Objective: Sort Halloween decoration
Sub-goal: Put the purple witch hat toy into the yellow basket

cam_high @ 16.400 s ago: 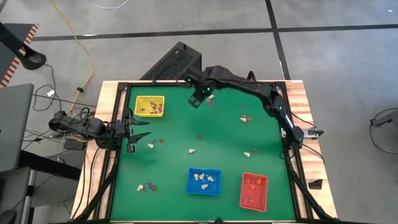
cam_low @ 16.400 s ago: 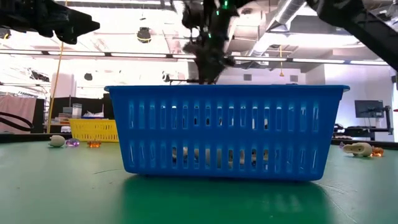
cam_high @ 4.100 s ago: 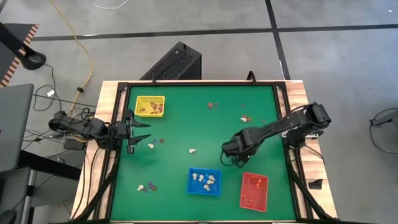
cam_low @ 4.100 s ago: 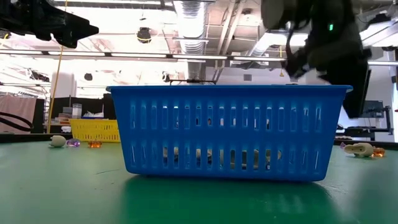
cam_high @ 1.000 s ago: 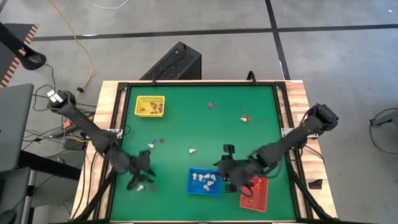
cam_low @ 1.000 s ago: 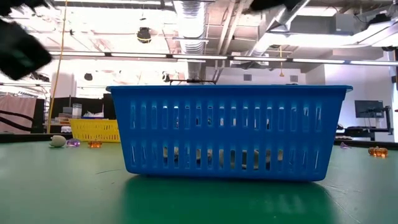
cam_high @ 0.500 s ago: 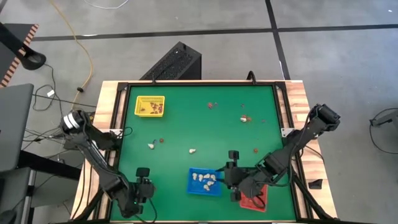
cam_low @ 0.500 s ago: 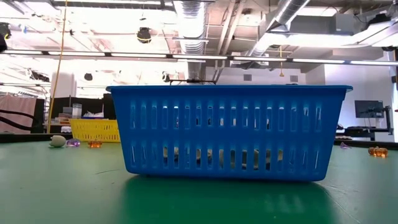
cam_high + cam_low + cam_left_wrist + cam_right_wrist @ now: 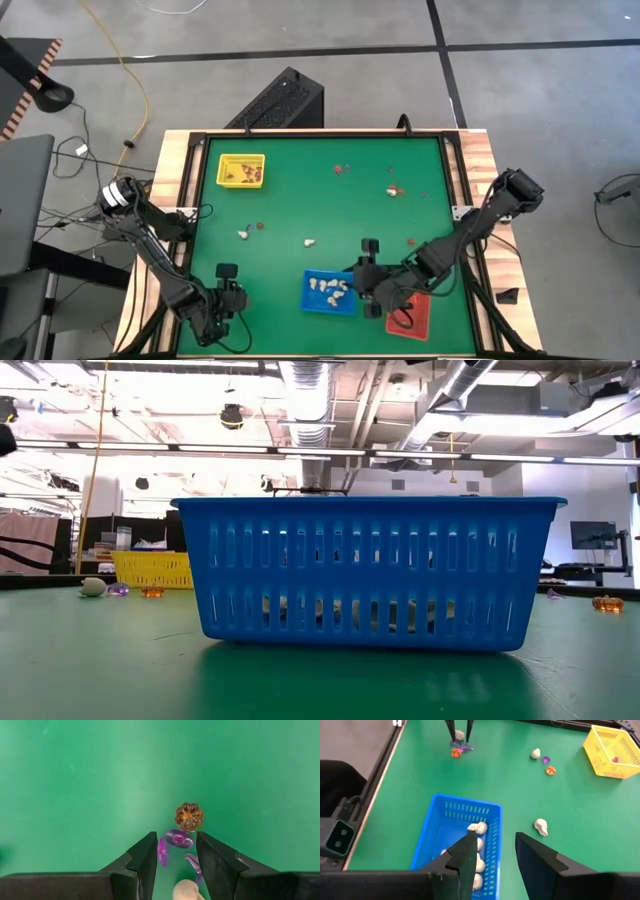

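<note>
Two dark grippers hang over the green table. The left gripper has its fingers apart, low around small purple plastic trinkets and a cream skull-like trinket, near the table's front left corner; a round orange pumpkin trinket lies just beyond. The right gripper, also parted and empty, hovers beside the blue slotted plastic tray holding whitish skull trinkets.

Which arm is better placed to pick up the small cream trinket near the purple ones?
Probably left: the left gripper stands open around the cream trinket; the right gripper hangs above the blue plastic tray.
</note>
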